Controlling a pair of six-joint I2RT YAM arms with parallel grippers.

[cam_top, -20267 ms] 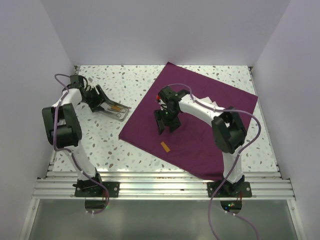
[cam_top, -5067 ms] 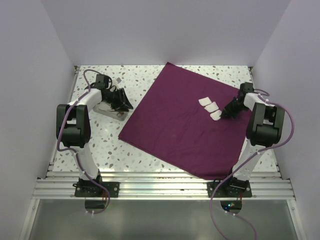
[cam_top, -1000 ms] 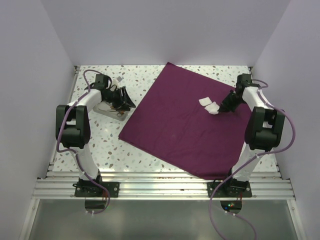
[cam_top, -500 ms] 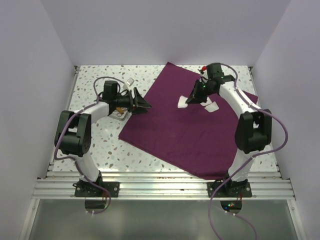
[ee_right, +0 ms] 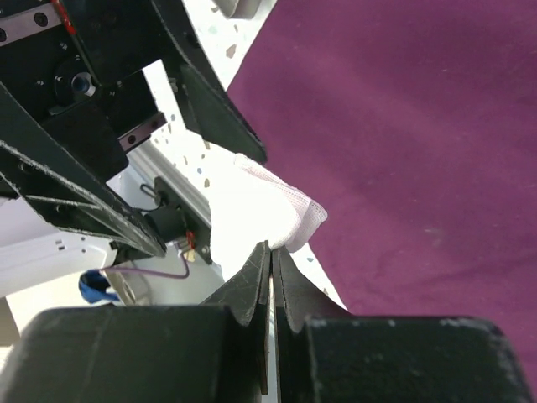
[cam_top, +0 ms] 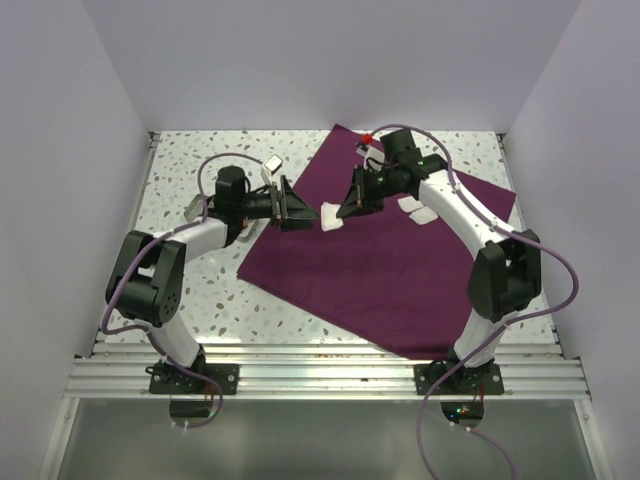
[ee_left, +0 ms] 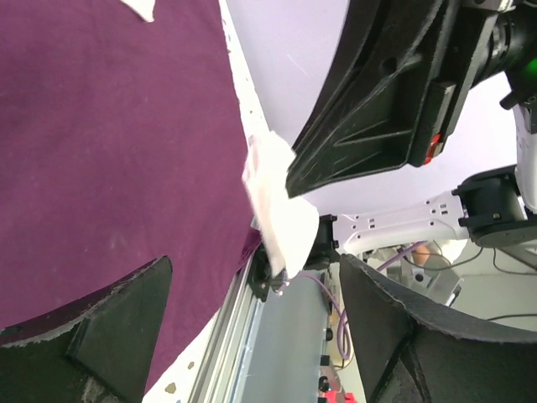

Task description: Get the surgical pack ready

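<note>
Firmly, the right claw [ee_right: 269,250] pinches a white gauze pad [ee_right: 252,211], just ahead of the wide-open, empty left claw [ee_left: 256,264].

Left hand [cam_top: 292,213] wide open — right hand [cam_top: 346,207] closed, tip to tip.

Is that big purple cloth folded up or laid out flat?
Laid out flat: the purple cloth lies as one open square sheet on the table, no flap turned over, two gauze pads resting on it.
</note>
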